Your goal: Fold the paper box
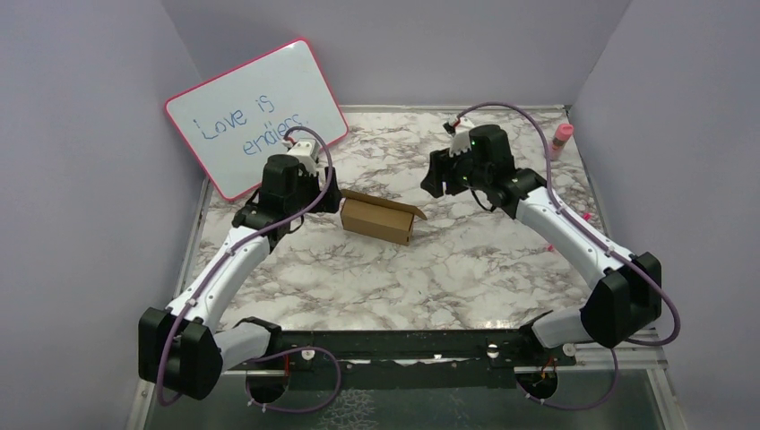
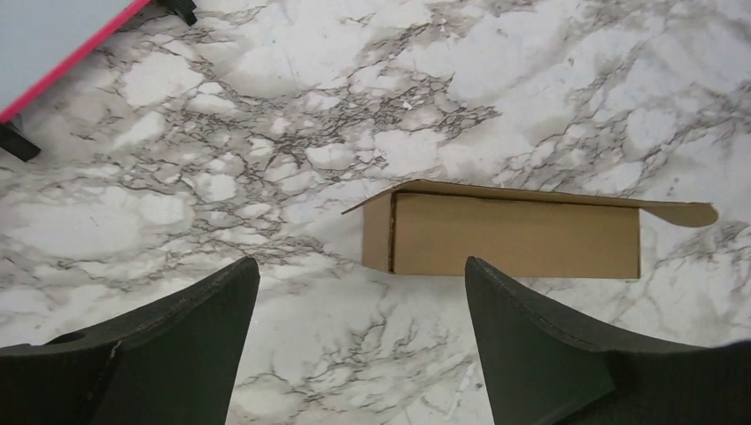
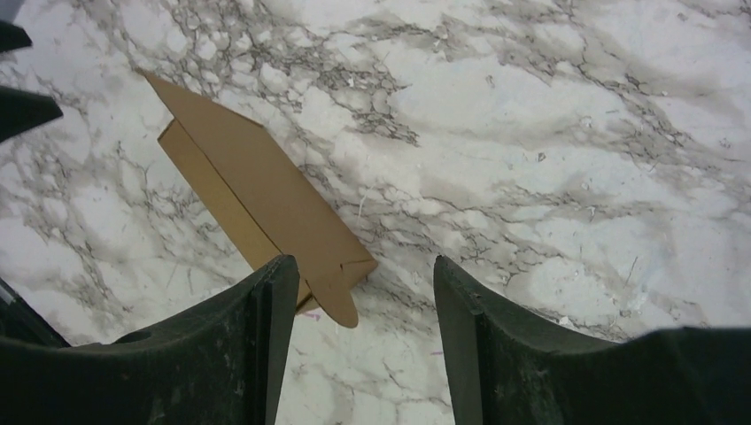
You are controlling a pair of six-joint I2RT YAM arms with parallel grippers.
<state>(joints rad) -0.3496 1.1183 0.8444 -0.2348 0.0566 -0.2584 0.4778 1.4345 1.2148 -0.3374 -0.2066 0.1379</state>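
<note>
So the paper box (image 1: 380,218) is sitting on the marble desk (image 1: 466,260), pretty much dead centre, between the two arms. It's a small plain brown carton lying on its long side. One end has a rounded tab sticking out past the body, and the flap at the other end isn't quite flush either.

The left tool (image 2: 361,266) hangs just to the left of the box with its fingers spread wide apart and nothing between them but marble. The right tool (image 3: 363,261) is over by the tab end, fingers also apart and gripping nothing. As far as I can see, neither one touches the cardboard.

Behind the left arm, a pink-framed whiteboard (image 1: 255,112) leans against the wall with "Love is" something scribbled in blue. There's also a little pink-capped thing (image 1: 562,139) at the far right edge.
</note>
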